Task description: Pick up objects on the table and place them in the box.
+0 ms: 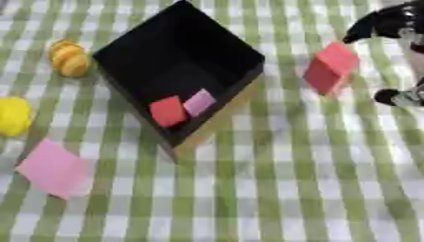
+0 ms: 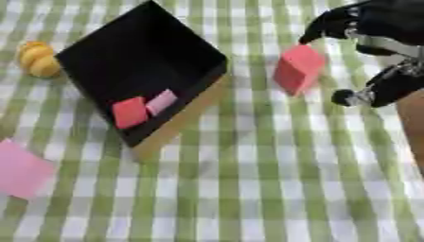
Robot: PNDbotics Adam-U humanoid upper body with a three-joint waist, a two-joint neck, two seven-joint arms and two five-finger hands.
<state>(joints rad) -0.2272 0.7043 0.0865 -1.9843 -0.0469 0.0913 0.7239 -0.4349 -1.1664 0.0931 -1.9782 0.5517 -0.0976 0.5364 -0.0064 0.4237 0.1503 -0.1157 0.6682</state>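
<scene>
The right hand (image 2: 377, 52) has its fingers spread wide around empty air, just beside the red block (image 2: 296, 69) on the checked cloth (image 2: 273, 179). The black box (image 1: 178, 66) holds a small red block (image 1: 168, 111) and a pink one (image 1: 199, 102).

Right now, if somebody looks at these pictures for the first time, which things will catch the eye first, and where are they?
The black box sits open in the upper middle of the green checked cloth, with a red block and a pink block inside. To its right a bigger red block stands beside the right hand, whose open fingers hold nothing. A pink square lies lower left.
</scene>
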